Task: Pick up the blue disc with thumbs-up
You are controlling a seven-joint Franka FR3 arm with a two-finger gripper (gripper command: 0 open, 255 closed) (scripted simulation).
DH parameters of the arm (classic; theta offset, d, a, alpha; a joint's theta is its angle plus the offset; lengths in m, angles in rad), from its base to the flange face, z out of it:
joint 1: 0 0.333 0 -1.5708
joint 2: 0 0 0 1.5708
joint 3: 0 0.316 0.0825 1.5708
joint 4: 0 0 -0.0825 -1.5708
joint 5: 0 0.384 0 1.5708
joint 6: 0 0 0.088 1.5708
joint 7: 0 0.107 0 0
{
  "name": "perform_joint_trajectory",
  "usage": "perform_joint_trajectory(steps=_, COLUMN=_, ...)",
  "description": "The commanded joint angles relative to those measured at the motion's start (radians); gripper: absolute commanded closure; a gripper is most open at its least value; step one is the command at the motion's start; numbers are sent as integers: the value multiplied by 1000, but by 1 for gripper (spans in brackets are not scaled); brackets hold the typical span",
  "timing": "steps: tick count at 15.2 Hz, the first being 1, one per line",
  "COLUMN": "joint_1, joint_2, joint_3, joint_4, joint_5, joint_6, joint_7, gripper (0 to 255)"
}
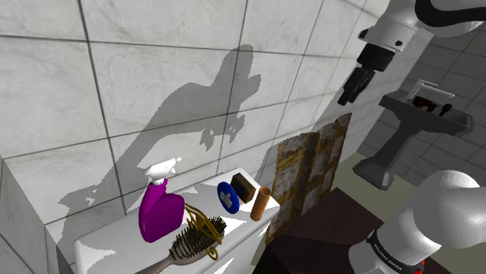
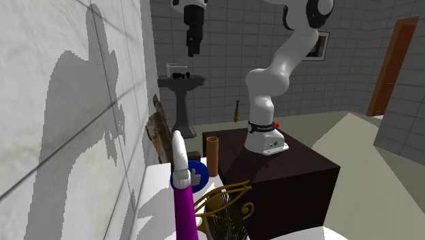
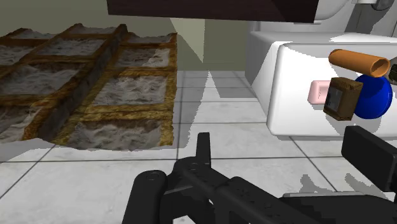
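The blue disc [image 1: 227, 196] with a white thumbs-up [image 2: 195, 176] stands on edge on a white counter [image 1: 117, 245] against the tiled wall. A brown box [image 1: 244, 187] is right behind it and an orange tube [image 1: 261, 204] stands beside it. My gripper [image 1: 350, 87] hangs high in the air, far from the counter, toward the sink [image 1: 424, 113]. In the wrist view the disc [image 3: 374, 97] sits far off beyond the brown box [image 3: 342, 97] and the tube [image 3: 358, 62]. The gripper [image 3: 267, 184] is open, nothing between its fingers.
A purple spray bottle [image 1: 160, 209], a hairbrush [image 1: 191, 243] and a gold wire piece [image 1: 204, 226] crowd the counter's near end. A worn folding panel [image 1: 311, 167] leans against the wall between counter and sink. A small pink item [image 3: 317, 91] lies by the box.
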Motion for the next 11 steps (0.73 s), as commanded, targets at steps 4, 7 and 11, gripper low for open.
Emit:
perform_joint_trajectory(steps=4, joint_1=17, joint_2=-3, joint_3=63, joint_4=-59, joint_5=34, joint_6=64, joint_7=68, gripper=0)
perform_joint_trajectory(steps=7, joint_1=37, joint_2=9, joint_3=128, joint_4=-106, joint_5=68, joint_6=132, joint_7=136, gripper=0)
perform_joint_trajectory(steps=11, joint_1=63, joint_2=48, joint_3=218, joint_4=-151, joint_5=112, joint_6=228, joint_7=226, gripper=0)
